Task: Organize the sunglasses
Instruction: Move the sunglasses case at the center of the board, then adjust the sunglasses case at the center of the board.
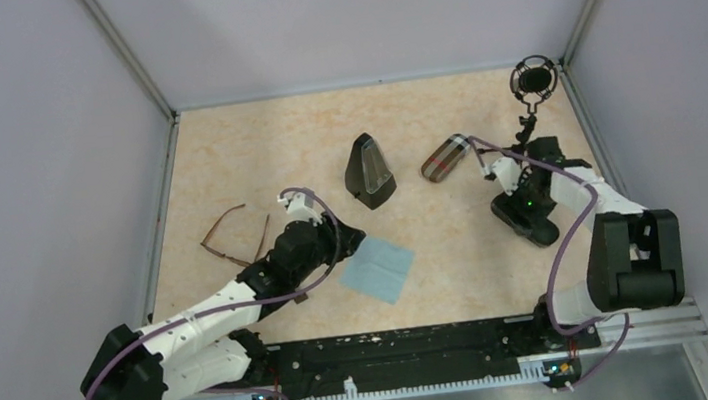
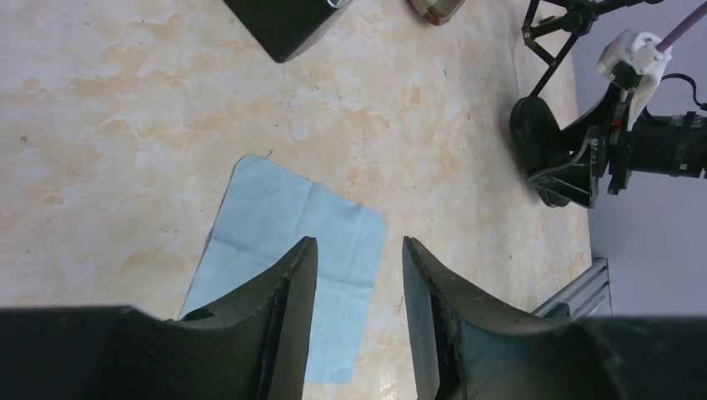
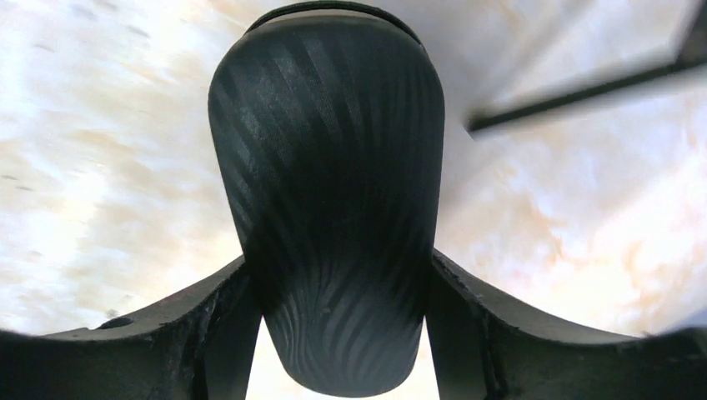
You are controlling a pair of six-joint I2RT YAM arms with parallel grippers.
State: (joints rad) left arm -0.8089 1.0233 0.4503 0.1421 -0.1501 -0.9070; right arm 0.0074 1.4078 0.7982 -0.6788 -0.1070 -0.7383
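Well, from above, the slim brown-framed sunglasses (image 1: 233, 236) lay open on the beige marbled tabletop (image 1: 254, 151), just left of my left arm and well apart from my right. My left pincer (image 1: 342, 236) pointed the other way, toward the pale blue cloth square (image 1: 378, 269), so the pair sat behind its wrist. The front bar seemed to run slantwise, with the thin temples reaching toward the far wall. My right pincer (image 1: 525, 213) was off on the right side, set on a black rounded case (image 1: 538, 231).

At the left wrist, my fingers stood partly spread with nothing between them, hovering over the blue cloth. No sunglasses showed in that view.

At the right wrist, my fingers pressed both flanks of the black case, gripping it.

I judged the left arm much the nearer, and free. It would have to turn back leftward and line its jaws across the frame, not along it.
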